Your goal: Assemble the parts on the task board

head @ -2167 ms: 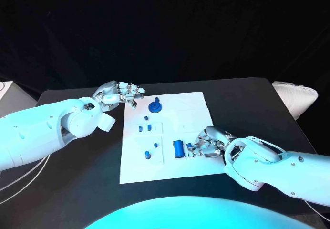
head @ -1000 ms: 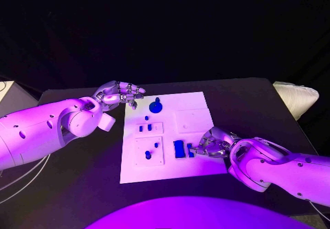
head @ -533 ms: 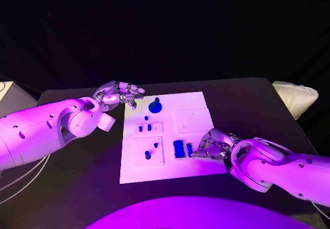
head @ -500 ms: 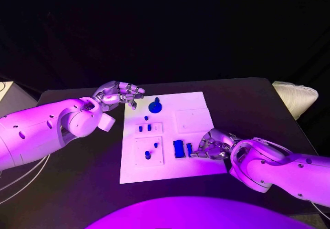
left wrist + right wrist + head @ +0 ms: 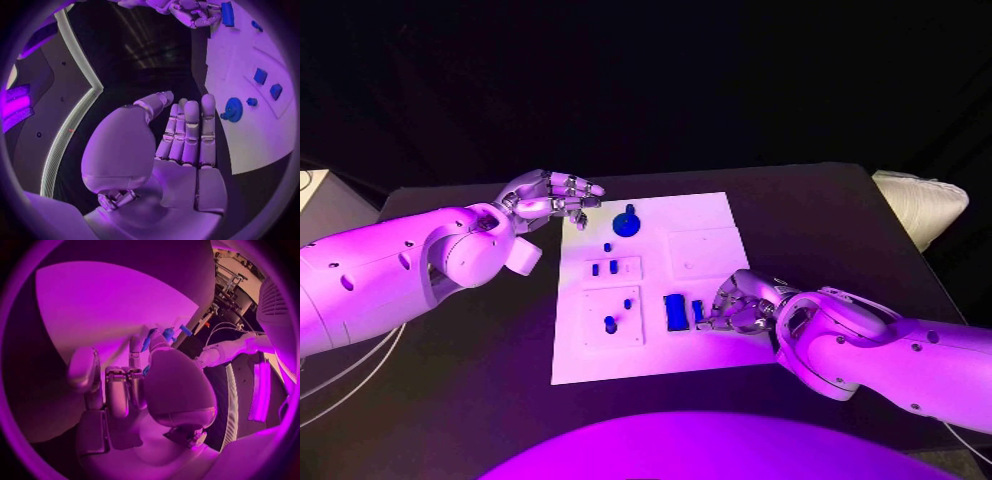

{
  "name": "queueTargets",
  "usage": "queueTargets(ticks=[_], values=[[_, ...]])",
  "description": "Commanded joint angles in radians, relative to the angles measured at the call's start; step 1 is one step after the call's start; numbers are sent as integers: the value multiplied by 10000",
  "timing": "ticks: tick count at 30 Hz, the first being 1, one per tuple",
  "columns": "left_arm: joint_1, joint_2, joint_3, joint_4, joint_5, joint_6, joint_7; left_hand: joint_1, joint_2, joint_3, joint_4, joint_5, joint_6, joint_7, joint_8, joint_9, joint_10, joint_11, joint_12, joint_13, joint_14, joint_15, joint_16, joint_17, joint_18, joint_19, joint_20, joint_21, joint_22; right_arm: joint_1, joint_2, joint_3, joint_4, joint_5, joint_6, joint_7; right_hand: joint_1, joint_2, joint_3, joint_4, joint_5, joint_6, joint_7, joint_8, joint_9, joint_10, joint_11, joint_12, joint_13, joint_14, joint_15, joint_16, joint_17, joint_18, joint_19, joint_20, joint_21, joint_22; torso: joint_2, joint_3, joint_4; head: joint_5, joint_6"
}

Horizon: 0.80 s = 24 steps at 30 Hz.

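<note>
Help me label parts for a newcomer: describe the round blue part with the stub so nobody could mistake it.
Start at the white task board in the middle of the black table. Go to its far edge, near the fingertips of the left hand. The round blue part lies there alone: a flat disc with a short stub pointing away from the robot, wider than the small blue pieces nearer the robot.

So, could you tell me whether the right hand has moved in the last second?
Yes, slightly: the right hand has crept to the left over the task board, beside the long blue part.

One task board (image 5: 708, 215); two hands; about eight blue parts, some partly hidden.
</note>
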Motion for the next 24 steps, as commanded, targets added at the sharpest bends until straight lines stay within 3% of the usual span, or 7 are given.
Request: queueTargets(ticks=[1, 7, 11, 17, 21, 23, 24], values=[[-3, 15, 6, 18, 61, 169, 52, -26, 100, -4, 68, 35, -67, 3, 31, 3, -66, 32, 28, 15, -38, 4, 68, 8, 148, 73, -5, -54, -11, -42, 15, -31, -80, -233, 102, -294, -22, 107, -4, 7, 53, -58, -6, -37, -49, 1038, -52, 49, 2624, 1025, -58, 29, 2551, -87, 54, -11, -3, 183, -8, 3, -9, 6, 1], [-8, 16, 5, 19, 61, 170, 59, -26, 100, -4, 68, 35, -67, 3, 31, 3, -66, 32, 28, 15, -38, 4, 68, 8, 148, 73, -5, -54, -11, -43, -21, -30, -8, -161, -63, -90, -64, 121, -57, 8, 189, -63, -1, -52, -65, 1030, -47, 33, 2616, 1023, -56, 24, 2539, -82, 48, -10, -39, 174, -19, 5, -18, 9, 1], [-26, 18, 5, 9, 84, 160, 73, -30, 116, 8, 83, 38, -75, 6, 41, 3, -81, 34, 43, 14, -40, 5, 71, 6, 149, 76, -5, -59, -12, -33, -175, -28, 121, 249, -336, 456, -225, -30, -276, 15, 417, -112, 27, -91, -98, 925, -25, -178, 2504, 999, -40, -18, 2432, -48, -13, 2, -263, 88, -44, 0, -23, 22, 1], [-147, 64, 4, -100, 326, 86, 184, -45, 108, 3, 92, 36, -80, 7, 44, 2, -90, 38, 45, 13, -59, 9, 60, 1, 147, 68, -4, -67, -15, 194, -451, -10, 154, 1597, -734, 1882, -354, -377, -715, 34, 545, -1124, 440, -637, -312, 340, 333, -1194, 1961, 805, 247, -373, 1642, 181, -520, 226, -1878, -632, -134, -30, -36, 11, 1], [-264, 139, 5, -223, 641, -81, 398, -85, 91, 10, 137, 31, -111, 11, 71, 2, -164, 54, 69, 5, -294, 34, -136, -80, 140, -72, 15, -211, -75, 518, -498, 2, -250, 3436, -900, 3371, -376, -321, -753, 34, 431, -1327, 536, -721, -333, 11, 426, -1688, 1675, 687, 333, -605, 1211, 351, -861, 321, -2984, -1155, -251, -86, -62, -14, 1], [-305, 199, 5, -288, 829, -242, 580, -128, 77, 2, 192, 14, -140, 20, 100, 2, -203, 69, 105, 1, -588, 66, -410, -198, 133, -263, 46, -426, -174, 686, -433, 11, -673, 4729, -922, 4315, -234, -144, -700, 15, 478, -1374, 562, -720, -325, -197, 457, -1978, 1494, 559, 365, -844, 787, 480, -1154, 365, -3864, -1575, -319, -137, -76, -4, 1], [-321, 231, 5, -318, 930, -335, 685, -139, 75, -5, 217, 4, -156, 25, 116, 3, -225, 79, 120, -3, -707, 81, -556, -268, 133, -352, 63, -551, -237, 766, -371, 17, -935, 5380, -894, 4778, -34, 55, -654, -8, 581, -1428, 590, -724, -321, -343, 481, -2157, 1371, 474, 390, -1001, 528, 551, -1328, 396, -4396, -1833, -347, -158, -83, 7, 1]])
